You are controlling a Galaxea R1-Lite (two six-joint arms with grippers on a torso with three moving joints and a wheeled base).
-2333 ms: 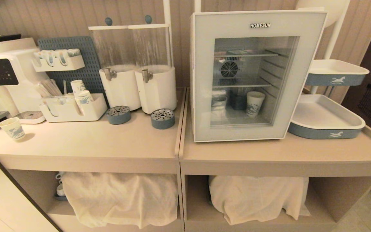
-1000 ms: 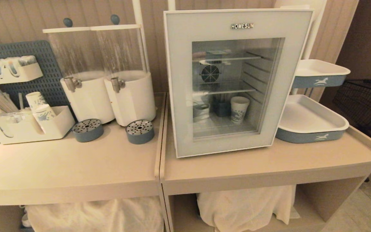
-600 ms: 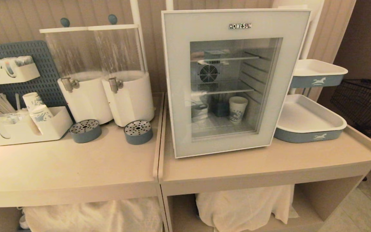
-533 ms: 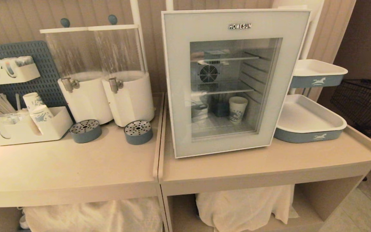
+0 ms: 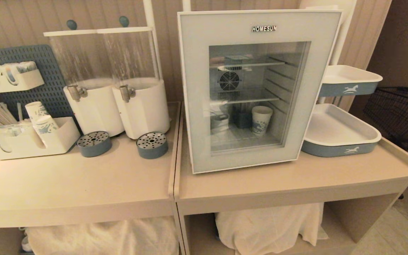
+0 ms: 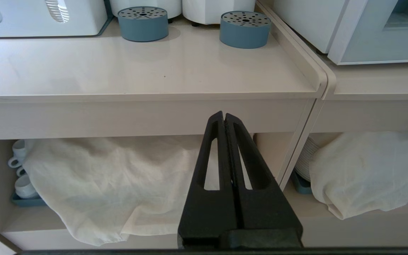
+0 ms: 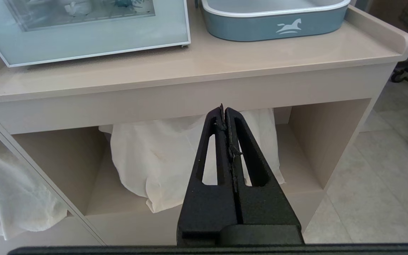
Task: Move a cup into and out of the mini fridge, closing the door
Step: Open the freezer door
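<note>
**Fridge shut, both arms waiting low**

The mini fridge (image 5: 257, 88) stands on the right table (image 5: 296, 180), with its door (image 5: 197, 92) closed flat. Through the glass you can see wire shelves and a little round fan at the back. On the fridge floor stands a paper cup (image 5: 261, 119) with blue print, at about 3 o'clock from a smaller pale cup-like thing (image 5: 221, 123). The glass makes that small thing hard to see, so it is not sure that it is the plain white cup.

At 3 o'clock from the fridge sit two trays (image 5: 338, 148) with a little horse on the side. At 9 o'clock from the fridge, on the left table (image 5: 83, 184), stand two drink dispensers (image 5: 119, 102) and two round blue drip cups (image 5: 152, 145).

The left end effector (image 6: 224, 117) is low in front of the left table's edge, with its black fingers pressed together and nothing between them. The right end effector (image 7: 224, 110) is low in front of the right table's edge, fingers together too, holding nothing. White cloths (image 7: 175, 159) lie on the shelves under the tables.
</note>
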